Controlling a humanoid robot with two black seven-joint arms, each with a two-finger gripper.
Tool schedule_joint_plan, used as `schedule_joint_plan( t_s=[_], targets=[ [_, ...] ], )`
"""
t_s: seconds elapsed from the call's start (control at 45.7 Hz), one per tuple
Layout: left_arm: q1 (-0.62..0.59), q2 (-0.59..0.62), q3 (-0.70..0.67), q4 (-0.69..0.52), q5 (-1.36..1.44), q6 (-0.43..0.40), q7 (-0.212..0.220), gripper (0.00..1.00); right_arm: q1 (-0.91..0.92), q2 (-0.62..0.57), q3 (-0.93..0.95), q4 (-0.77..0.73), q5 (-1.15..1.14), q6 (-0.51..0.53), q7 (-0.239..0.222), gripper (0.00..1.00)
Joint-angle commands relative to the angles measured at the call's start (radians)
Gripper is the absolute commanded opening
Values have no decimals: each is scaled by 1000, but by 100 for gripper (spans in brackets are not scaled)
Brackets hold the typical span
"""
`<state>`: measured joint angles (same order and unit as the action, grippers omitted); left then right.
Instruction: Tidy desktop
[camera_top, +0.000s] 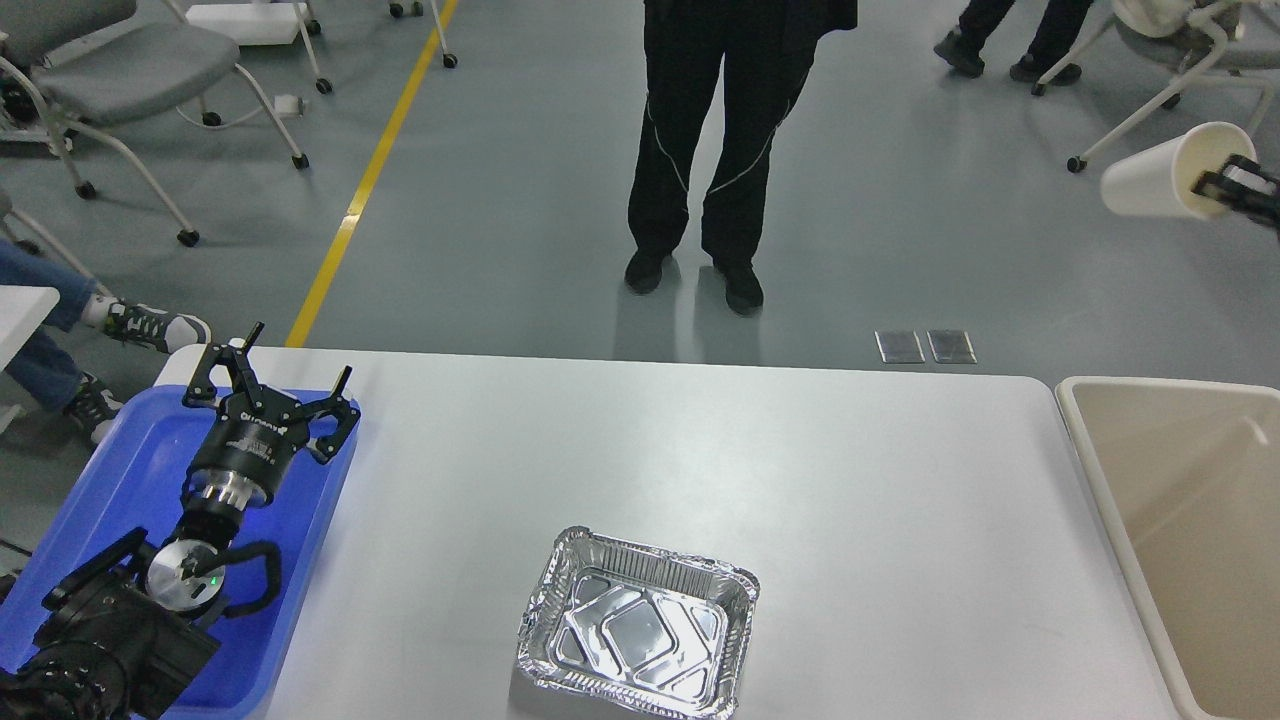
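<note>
The white desktop (800, 470) fills the lower middle of the head view. A silver foil tray (638, 635) lies on it near the front edge, empty. My right gripper (1222, 182) is at the far right edge, high above the floor beyond the desktop, shut on the rim of a white paper cup (1160, 183) that lies on its side, mouth to the right. Most of the right arm is out of view. My left gripper (275, 385) is open and empty above the blue tray (110, 480) at the left.
A beige bin (1100, 480) stands against the desktop's right edge, below the held cup. A person in black (715, 130) stands beyond the far edge. Chairs and other people's feet are on the floor at the left and back.
</note>
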<state>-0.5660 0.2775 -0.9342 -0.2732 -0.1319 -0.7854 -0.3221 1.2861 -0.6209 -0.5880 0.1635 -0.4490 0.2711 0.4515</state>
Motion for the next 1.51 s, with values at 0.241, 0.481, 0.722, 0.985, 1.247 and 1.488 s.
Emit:
schedule_joint_plan(
  t_s=[0.241, 0.481, 0.722, 0.985, 1.247, 1.488],
  targets=[
    [0, 0, 0, 0, 0, 0, 0, 100, -221, 47, 89, -234, 110, -98, -484, 0],
    [0, 0, 0, 0, 0, 0, 0, 100, -358, 90, 181, -282, 110, -234, -562, 0],
    [0, 0, 0, -1, 0, 0, 0, 100, -502, 184, 306, -363, 110, -253, -564, 0],
    [0, 0, 0, 0, 0, 0, 0, 100, -608, 250, 381, -361, 110, -316, -564, 0],
    [0, 0, 0, 0, 0, 0, 0, 100, -657, 303, 412, -355, 115, -317, -562, 0],
    [0, 0, 0, 0, 0, 0, 0, 100, -666, 342, 416, -355, 115, -319, -562, 0]
  ],
)
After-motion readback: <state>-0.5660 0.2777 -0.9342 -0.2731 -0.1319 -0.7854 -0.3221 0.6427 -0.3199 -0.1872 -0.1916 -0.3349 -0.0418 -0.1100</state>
